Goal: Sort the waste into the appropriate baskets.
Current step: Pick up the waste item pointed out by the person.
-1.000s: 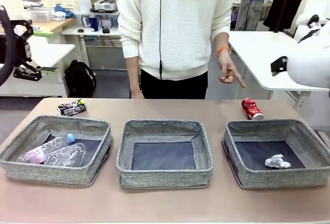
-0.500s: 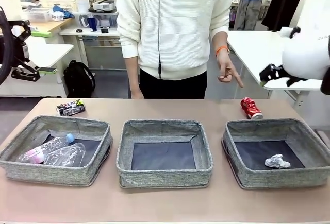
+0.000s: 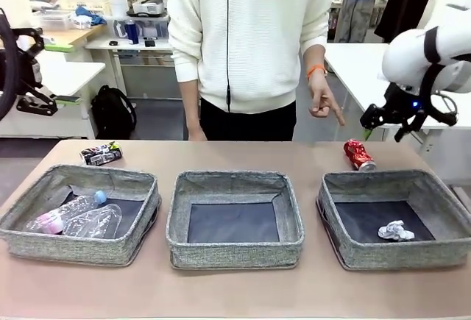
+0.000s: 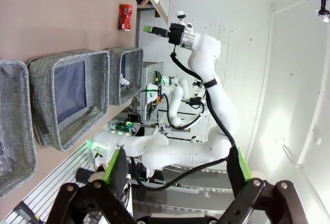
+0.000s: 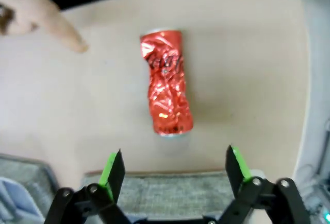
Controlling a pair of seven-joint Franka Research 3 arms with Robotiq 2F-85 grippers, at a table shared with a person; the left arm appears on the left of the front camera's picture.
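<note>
A crushed red can (image 3: 359,155) lies on the table behind the right basket (image 3: 401,256), which holds a crumpled white paper ball (image 3: 395,229). My right gripper (image 3: 383,126) hangs open above and just right of that can. In the right wrist view the red can (image 5: 166,90) lies beyond the open right gripper (image 5: 174,165), with nothing between its fingers. The left basket (image 3: 73,250) holds a clear bottle with a blue cap (image 3: 62,215) and a clear plastic cup (image 3: 94,223). The middle basket (image 3: 234,255) holds nothing. A crushed black can (image 3: 101,154) lies behind the left basket. My left gripper (image 4: 175,175) is open, raised off the table.
A person in a white sweater stands at the far side, one hand (image 3: 326,105) pointing down toward the red can; the fingertip (image 5: 64,31) is close to the can's left. The grey rim of the right basket (image 5: 170,188) lies just under my right fingers.
My right arm has swung in from the right edge, bringing its open gripper over the red can. The person's pointing hand and the litter have stayed put.
</note>
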